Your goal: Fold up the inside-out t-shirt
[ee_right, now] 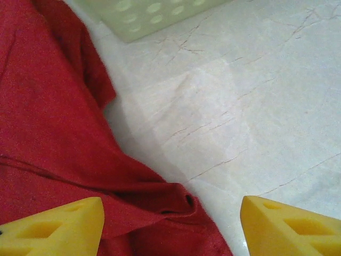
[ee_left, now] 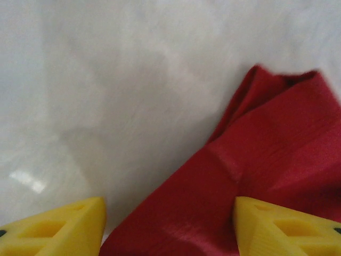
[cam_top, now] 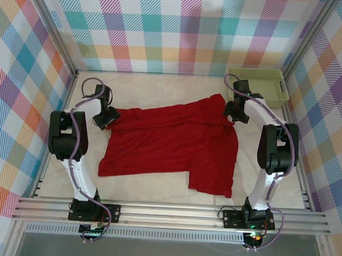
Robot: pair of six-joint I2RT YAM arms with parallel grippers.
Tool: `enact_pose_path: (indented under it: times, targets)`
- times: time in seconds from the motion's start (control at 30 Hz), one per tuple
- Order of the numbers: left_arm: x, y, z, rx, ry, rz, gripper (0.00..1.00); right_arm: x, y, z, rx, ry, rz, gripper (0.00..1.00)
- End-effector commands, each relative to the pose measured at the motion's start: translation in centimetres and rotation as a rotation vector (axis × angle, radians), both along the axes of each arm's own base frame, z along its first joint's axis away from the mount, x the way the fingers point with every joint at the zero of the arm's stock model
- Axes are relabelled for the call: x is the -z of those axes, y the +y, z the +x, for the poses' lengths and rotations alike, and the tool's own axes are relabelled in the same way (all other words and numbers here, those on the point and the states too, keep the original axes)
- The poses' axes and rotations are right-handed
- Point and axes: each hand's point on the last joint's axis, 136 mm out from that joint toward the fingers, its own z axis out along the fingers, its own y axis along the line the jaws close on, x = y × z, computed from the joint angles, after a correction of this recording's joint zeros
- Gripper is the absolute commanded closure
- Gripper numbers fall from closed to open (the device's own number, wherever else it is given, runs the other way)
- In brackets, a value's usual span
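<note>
Left wrist: left tool (ee_left: 169,226) open over t-shirt (ee_left: 277,154) edge; right tool (ee_right: 171,224) alike.

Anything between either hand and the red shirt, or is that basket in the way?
Nothing visible. The left hand sits at the far left corner of the t-shirt, the right hand at its far right edge, both open over cloth. The basket stands apart in the far right corner.

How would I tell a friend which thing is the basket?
Look at the white table between the checked walls. In its far right corner, beyond the right arm, sits the basket. It is pale green, unlike the red shirt.
</note>
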Motion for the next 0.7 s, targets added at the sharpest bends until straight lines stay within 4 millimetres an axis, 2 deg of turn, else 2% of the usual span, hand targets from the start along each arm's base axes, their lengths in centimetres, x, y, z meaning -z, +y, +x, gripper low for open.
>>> enact_pose_path:
  times: [0.0, 0.07, 0.17, 0.37, 0.57, 0.67]
  targets:
    - [-1.8, 0.2, -0.8, 0.009, -0.03, 0.001, 0.35, 1.2, -0.2, -0.2, -0.005, 0.041, -0.013, 0.31]
    - [-1.6, -0.2, -1.1, 0.015, -0.047, -0.022, 0.35, 1.5, -0.3, -0.1, -0.003, 0.041, -0.005, 0.3]
    - [-1.2, -0.6, -1.1, 0.024, -0.054, -0.041, 0.41, 2.1, -0.2, 0.1, -0.006, 0.051, 0.008, 0.29]
    - [-0.8, -0.7, -0.7, 0.028, -0.053, -0.052, 0.62, 3.5, 0.3, 0.6, -0.021, 0.088, 0.03, 0.3]
    - [-1.5, -0.8, -0.4, 0.032, -0.057, -0.05, 0.75, 4.2, 0.8, 0.2, -0.025, 0.104, 0.064, 0.38]
    - [-1.9, -0.6, -0.3, 0.032, -0.064, -0.043, 0.79, 4.0, 0.9, 0.1, -0.027, 0.098, 0.068, 0.5]
